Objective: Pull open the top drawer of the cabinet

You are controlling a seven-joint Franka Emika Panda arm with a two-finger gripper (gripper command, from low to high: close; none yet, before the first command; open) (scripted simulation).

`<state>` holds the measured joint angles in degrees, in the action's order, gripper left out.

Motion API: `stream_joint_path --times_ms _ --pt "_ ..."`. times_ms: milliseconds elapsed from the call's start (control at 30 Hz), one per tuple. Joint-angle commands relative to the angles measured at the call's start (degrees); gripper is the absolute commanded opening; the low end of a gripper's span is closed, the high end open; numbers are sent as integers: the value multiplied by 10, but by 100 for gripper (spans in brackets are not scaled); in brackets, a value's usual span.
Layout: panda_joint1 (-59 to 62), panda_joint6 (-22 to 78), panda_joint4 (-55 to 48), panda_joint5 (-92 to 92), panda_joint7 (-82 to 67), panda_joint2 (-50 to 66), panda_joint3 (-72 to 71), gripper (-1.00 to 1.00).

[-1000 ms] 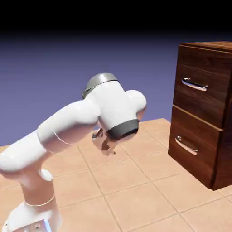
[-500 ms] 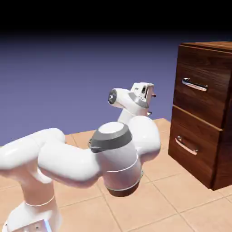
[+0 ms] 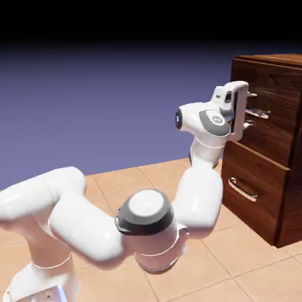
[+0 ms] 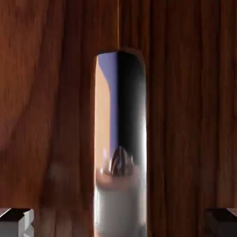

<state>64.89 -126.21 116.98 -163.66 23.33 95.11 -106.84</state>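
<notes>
Straight ahead of the hand: the cabinet (image 3: 268, 147), tall dark wood with 2 stacked drawers. Facing the hand at its own height: the top drawer (image 3: 265, 115), front flush, not yet pulled. Below the hand: the lower drawer (image 3: 250, 191), also shut. Between the fingertips in the hand view: the silver handle (image 4: 120, 143), running lengthwise, mirror-bright, centred. Gripper (image 3: 250, 109) spread wide, one fingertip (image 4: 16, 221) to each side of the bar, not yet touching it.

Step in hand, by the look of it: final approach for the grasp. Next move calls for closing on the bar squarely, then drawing straight back from the cabinet.

Hard to make out: whether the tips already reach past the bar. Handle's far end cut off by the hand in the exterior view.
</notes>
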Motion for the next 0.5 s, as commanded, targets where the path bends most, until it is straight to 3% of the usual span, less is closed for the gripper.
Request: stream_joint_path --times_ms 0,467 --pt "12 8 21 1 2 2 -1 -100" --pt "196 117 311 51 21 32 -35 -100"
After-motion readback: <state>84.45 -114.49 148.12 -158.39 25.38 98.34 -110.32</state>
